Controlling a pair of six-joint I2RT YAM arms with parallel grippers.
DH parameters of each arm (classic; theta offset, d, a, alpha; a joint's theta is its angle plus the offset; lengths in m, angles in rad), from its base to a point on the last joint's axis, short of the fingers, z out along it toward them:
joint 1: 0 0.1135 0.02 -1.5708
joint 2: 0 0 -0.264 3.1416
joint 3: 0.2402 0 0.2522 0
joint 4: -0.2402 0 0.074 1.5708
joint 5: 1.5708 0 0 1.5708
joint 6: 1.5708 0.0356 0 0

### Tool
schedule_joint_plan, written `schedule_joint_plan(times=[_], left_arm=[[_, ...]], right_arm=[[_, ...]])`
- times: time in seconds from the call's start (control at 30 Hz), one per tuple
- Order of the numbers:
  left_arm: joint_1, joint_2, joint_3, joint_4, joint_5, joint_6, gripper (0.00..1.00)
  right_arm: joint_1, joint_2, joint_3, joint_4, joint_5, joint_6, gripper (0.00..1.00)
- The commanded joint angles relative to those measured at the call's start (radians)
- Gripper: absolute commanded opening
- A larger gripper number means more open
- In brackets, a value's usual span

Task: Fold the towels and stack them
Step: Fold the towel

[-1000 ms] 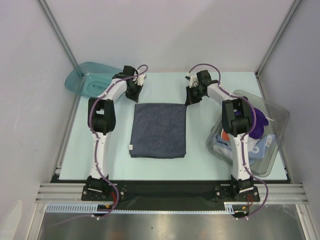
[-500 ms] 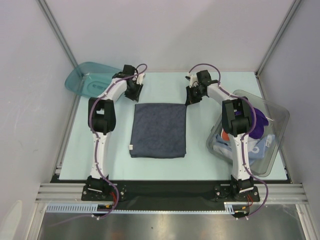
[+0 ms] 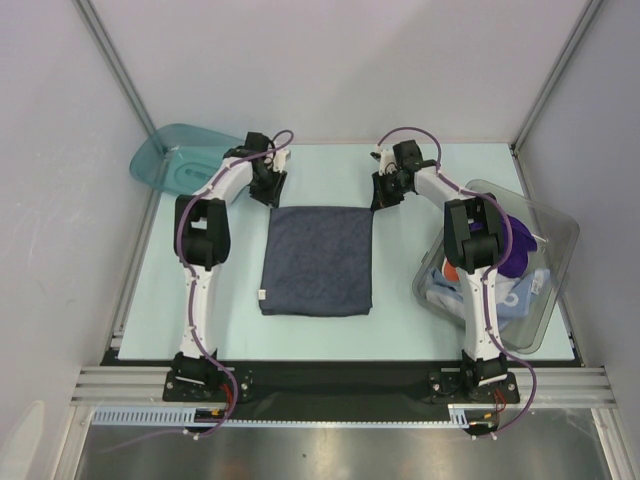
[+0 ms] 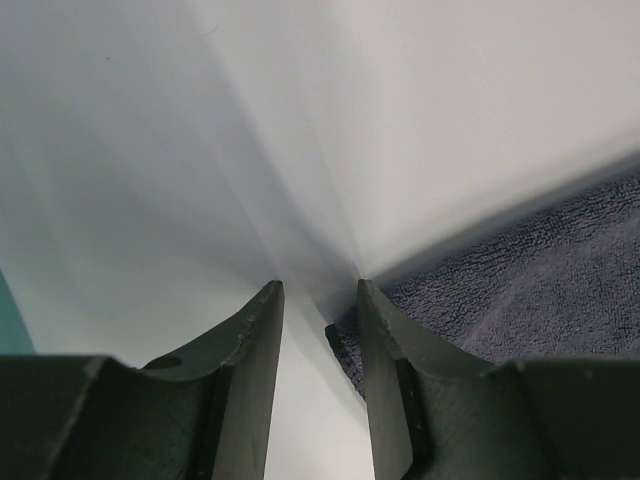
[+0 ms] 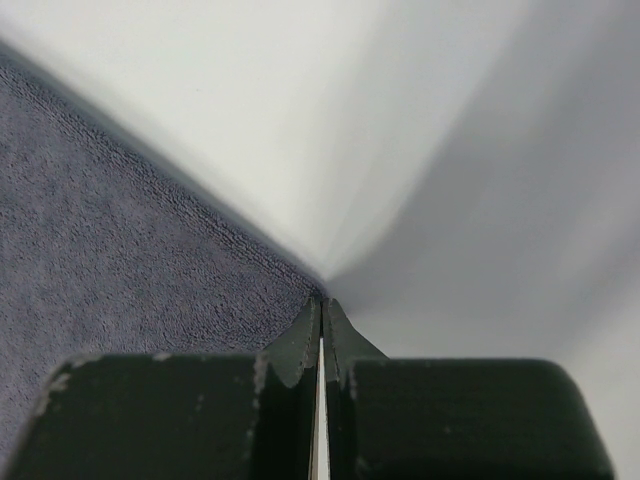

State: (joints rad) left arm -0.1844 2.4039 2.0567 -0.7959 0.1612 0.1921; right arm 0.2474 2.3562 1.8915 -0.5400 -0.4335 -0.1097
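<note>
A dark grey-blue towel (image 3: 318, 260) lies spread flat in the middle of the table. My left gripper (image 3: 268, 197) is at its far left corner. In the left wrist view this gripper (image 4: 318, 290) is open, and the towel's (image 4: 540, 290) corner lies on the table between the fingers, against the right one. My right gripper (image 3: 380, 203) is at the far right corner. The right wrist view shows it (image 5: 322, 300) shut, its tips pinched where the towel's (image 5: 120, 250) corner ends. More towels, purple (image 3: 520, 250) and light blue (image 3: 520, 298), sit in the bin.
A clear plastic bin (image 3: 560, 225) stands at the right, partly behind the right arm. A teal tray (image 3: 175, 155) lies at the far left corner of the table. Enclosure walls and posts close in the back and both sides.
My left gripper has opened and let go of the towel's far left corner. The right gripper stays shut. Neither arm has visibly shifted.
</note>
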Motion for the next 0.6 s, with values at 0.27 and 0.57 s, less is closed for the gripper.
schedule_joint_plan(times=[0.27, 0.57], left_arm=[[0.011, -0.106, 0.014, 0.014, 0.017, -0.056, 0.43], [0.000, -0.176, -0.058, -0.037, 0.005, -0.039, 0.35]], right_arm=[[-0.002, 0.008, 0.038, -0.003, 0.044, -0.031, 0.00], [0.001, 0.005, 0.041, -0.005, 0.039, -0.030, 0.00]])
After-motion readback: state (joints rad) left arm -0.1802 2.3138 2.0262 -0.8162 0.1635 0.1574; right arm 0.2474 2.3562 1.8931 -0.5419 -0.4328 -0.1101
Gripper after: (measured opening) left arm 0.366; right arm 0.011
